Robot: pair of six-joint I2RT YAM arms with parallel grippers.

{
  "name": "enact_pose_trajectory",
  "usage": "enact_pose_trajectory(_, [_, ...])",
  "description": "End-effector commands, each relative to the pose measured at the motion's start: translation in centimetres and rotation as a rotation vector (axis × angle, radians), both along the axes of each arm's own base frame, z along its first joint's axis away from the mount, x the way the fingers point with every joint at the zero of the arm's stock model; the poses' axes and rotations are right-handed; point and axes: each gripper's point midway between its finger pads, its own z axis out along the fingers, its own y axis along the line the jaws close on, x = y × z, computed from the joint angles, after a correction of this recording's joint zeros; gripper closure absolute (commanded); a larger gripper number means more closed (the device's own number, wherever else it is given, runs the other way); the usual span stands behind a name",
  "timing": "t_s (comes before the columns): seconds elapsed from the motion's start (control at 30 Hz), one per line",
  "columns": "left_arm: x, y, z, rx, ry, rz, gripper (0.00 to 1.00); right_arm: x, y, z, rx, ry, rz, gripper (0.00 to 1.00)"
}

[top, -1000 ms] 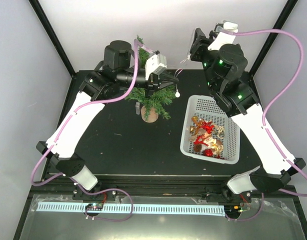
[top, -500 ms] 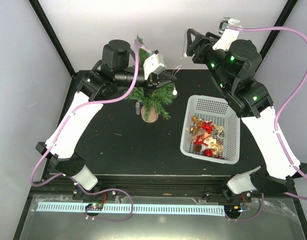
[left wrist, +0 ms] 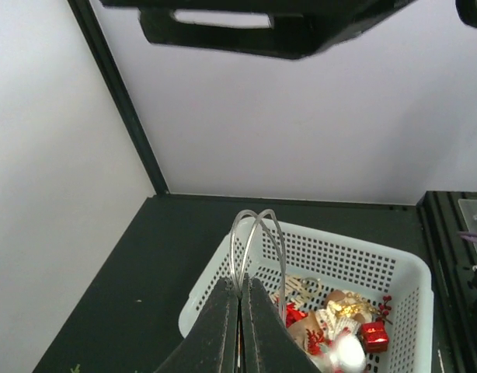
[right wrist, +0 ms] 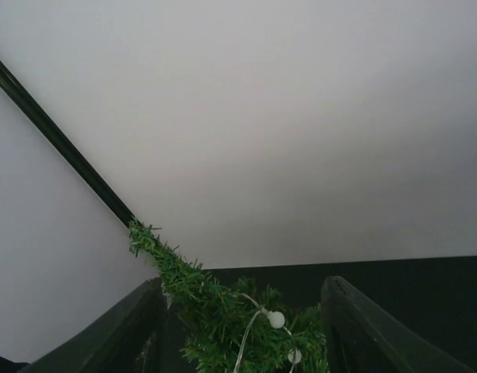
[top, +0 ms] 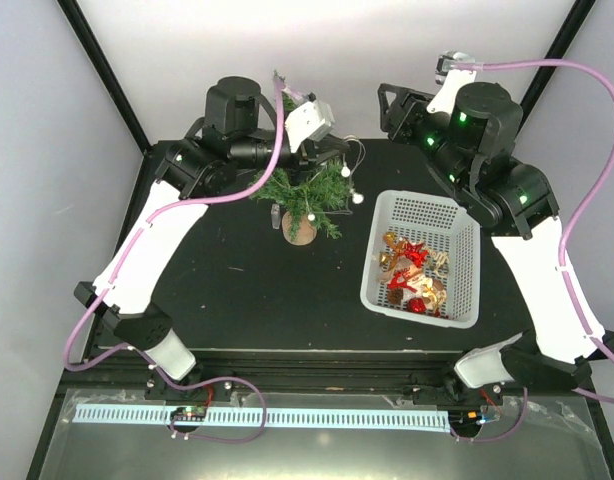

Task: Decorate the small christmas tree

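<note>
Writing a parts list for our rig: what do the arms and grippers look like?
Left arm and right arm: white link shells, black joints, a looping pink cable each; green lights on the right. Left gripper and right gripper: black fingers.

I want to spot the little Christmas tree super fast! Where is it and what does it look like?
Look at the black table, toward its back edge, left of the white basket. The small christmas tree stands there by the left claw, which pinches a light string. It is the only bristly green thing, in a round brown pot.
</note>
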Motion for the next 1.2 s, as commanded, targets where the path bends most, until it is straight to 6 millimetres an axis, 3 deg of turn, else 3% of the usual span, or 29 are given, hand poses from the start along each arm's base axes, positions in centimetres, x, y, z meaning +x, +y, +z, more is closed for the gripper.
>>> enact_pose_trajectory(0.0, [-0.6,0.8,3.1,-0.055,-0.067,0.001,0.98,-0.8,-1.6,0.3,-0.004,-0.013,-0.042,0.41])
enact_pose_trajectory(0.2, [-4.4,2.5,6.8,-0.117,-0.161,-0.077,0.98,-0.7,-2.5,0.1,-0.043,-0.022,-0.087,0.38])
enact_pose_trajectory(0.37, [-6.4,4.6,10.7,-0.187,-0.292,-0.039,0.98,-0.6,-2.9,-1.1,-0.066,-0.008,-0.109,0.38])
enact_pose_trajectory(0.7, [-6.8,12.2,19.2,-0.326,-0.578,0.312,0.98,-0.5,-2.7,-2.6,-0.095,0.019,-0.101,0.38])
enact_pose_trajectory(0.83, [-5.2,15.1,20.8,-0.329,-0.635,0.469,0.98,-0.2,-1.9,-3.1,-0.089,0.032,-0.072,0.39])
enact_pose_trajectory(1.17, [4.8,20.5,19.9,-0.246,-0.606,0.748,0.98,0.2,-1.0,-3.6,-0.092,0.045,-0.04,0.4])
